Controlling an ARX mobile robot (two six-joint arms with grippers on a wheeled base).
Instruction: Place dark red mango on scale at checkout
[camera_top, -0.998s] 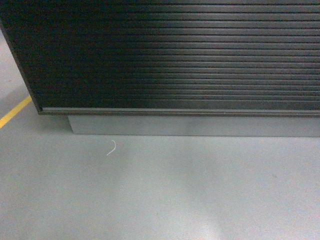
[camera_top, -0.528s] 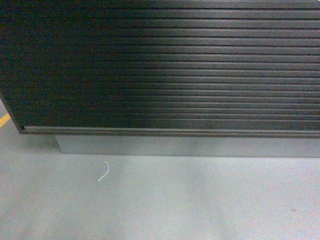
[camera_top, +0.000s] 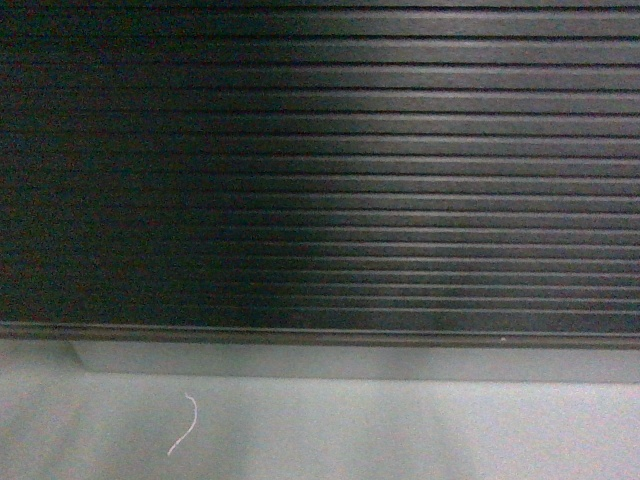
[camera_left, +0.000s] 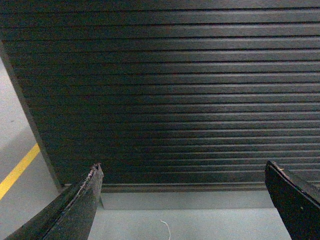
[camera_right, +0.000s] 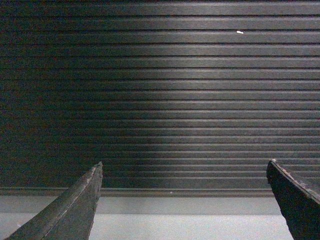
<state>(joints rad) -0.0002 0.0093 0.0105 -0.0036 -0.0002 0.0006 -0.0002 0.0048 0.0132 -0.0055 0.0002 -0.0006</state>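
The checkout (camera_top: 320, 170) fills the head view as a black, horizontally ribbed front panel; its top is out of view. The same ribbed panel (camera_left: 165, 90) faces the left wrist camera, and again (camera_right: 160, 95) the right wrist camera. My left gripper (camera_left: 182, 172) is open, its two dark fingers wide apart with nothing between them. My right gripper (camera_right: 184, 170) is also open and empty. The dark red mango and the scale are out of view. Neither gripper shows in the head view.
A grey plinth (camera_top: 350, 362) runs under the counter, above grey floor (camera_top: 400, 440). A short white thread (camera_top: 184, 428) lies on the floor. The counter's left corner (camera_left: 27, 115) and a yellow floor line (camera_left: 17, 171) show in the left wrist view.
The counter front has grown larger and slid down in the head view; its left corner and the yellow line have left that view. The thread has moved lower.
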